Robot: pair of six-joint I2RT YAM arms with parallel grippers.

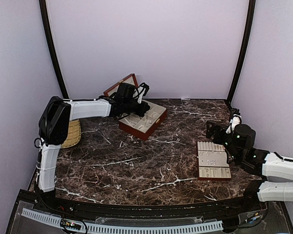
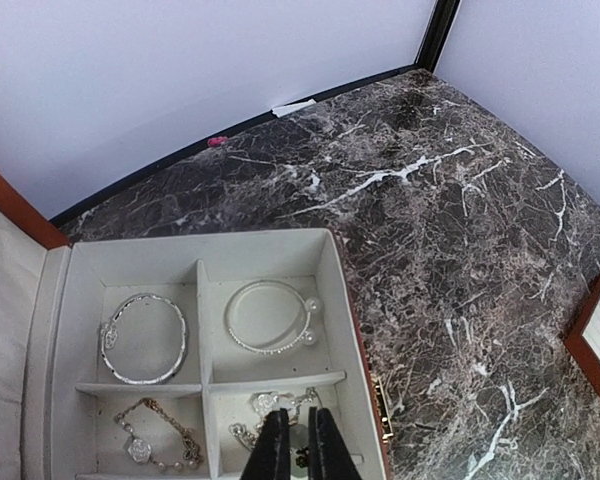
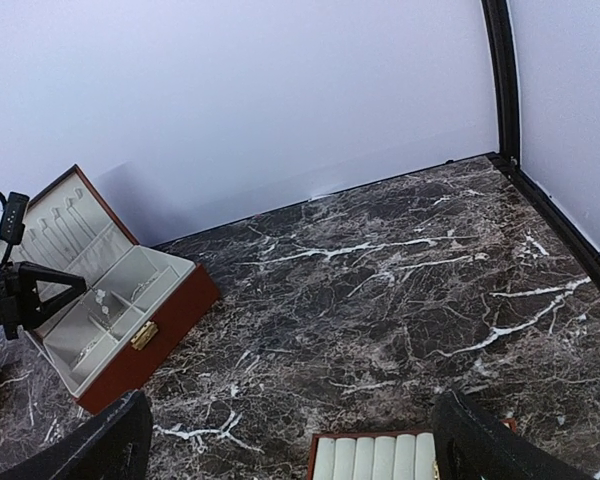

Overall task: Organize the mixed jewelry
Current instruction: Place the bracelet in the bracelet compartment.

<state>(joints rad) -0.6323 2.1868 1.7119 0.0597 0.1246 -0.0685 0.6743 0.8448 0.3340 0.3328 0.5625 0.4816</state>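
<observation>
1. Marble-patterned worktop (image 1: 136,165) carries the red-brown box (image 1: 147,130). Its lid (image 3: 65,225) is tipped back, which leaves the cream compartments open to a reach from above.
2. Left claw (image 2: 292,445) hangs above the box, over a clasp-side compartment. Its fingers are closed to a thin slit. That narrow pinch suits something far smaller than a finger, but I cannot tell whether a piece sits between the tips.
3. Right claw (image 3: 290,410) is well to the right of the box, spread fully and holding nothing. It is probably parked there to stay out of the way until something arrives.
4. Tray (image 1: 213,161), cream and slotted, lies flat and well apart from the box, on its right. The slots look meant to take small pieces one at a time, so it is the likely destination.
5. Jewelry (image 2: 270,405) lies in that same clasp-side compartment of the box, just past the left claw's tips.
   - It is a small, bright silvery tangle of fine links and loops, overlapped too closely to count.
   - Elsewhere in the box are two silvery bangles (image 2: 145,338), one to a compartment.
   - A darker chain (image 2: 160,440) lies in the lid-side compartment next to the tangle.
</observation>
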